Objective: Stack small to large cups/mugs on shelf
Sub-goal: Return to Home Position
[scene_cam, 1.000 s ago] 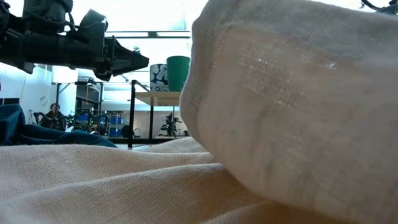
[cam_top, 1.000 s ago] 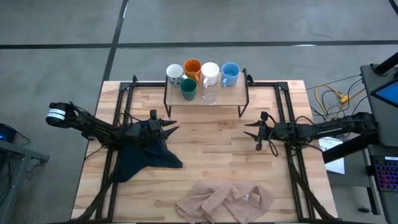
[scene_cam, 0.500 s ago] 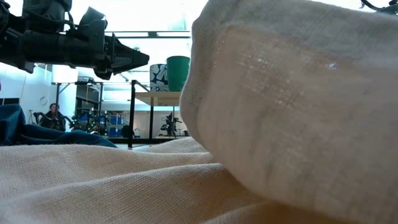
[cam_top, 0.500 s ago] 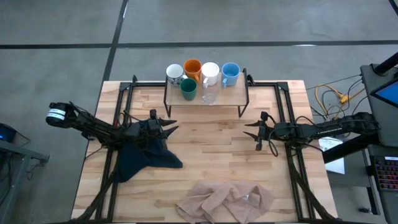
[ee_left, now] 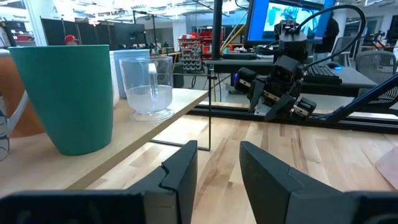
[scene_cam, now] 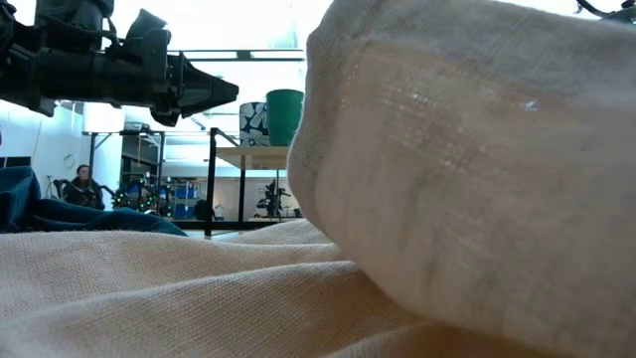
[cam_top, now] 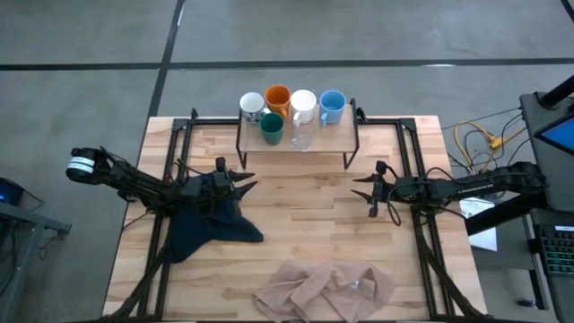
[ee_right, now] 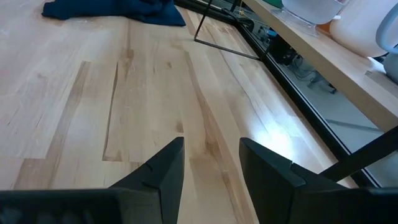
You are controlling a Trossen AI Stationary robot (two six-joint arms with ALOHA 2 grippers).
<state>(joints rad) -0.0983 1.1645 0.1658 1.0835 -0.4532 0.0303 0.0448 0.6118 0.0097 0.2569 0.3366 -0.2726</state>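
Note:
The shelf (cam_top: 334, 136) stands at the table's far middle. On its board a patterned mug (cam_top: 252, 106), an orange mug (cam_top: 278, 97), a white mug (cam_top: 303, 105) and a light blue mug (cam_top: 332, 106) stand in a back row. A dark green mug (cam_top: 272, 129) and a clear glass cup (cam_top: 302, 136) stand in front of them. My left gripper (cam_top: 251, 185) hovers level, left of the shelf's near side, open and holding nothing (ee_left: 217, 168). My right gripper (cam_top: 356, 186) faces it from the right, open and holding nothing (ee_right: 211, 168).
A dark blue cloth (cam_top: 211, 224) lies under and near my left arm. A crumpled beige cloth (cam_top: 323, 289) lies at the table's near edge and fills most of the low view (scene_cam: 447, 179). Bare wood lies between the two grippers. A person (scene_cam: 85, 179) sits far off in the room.

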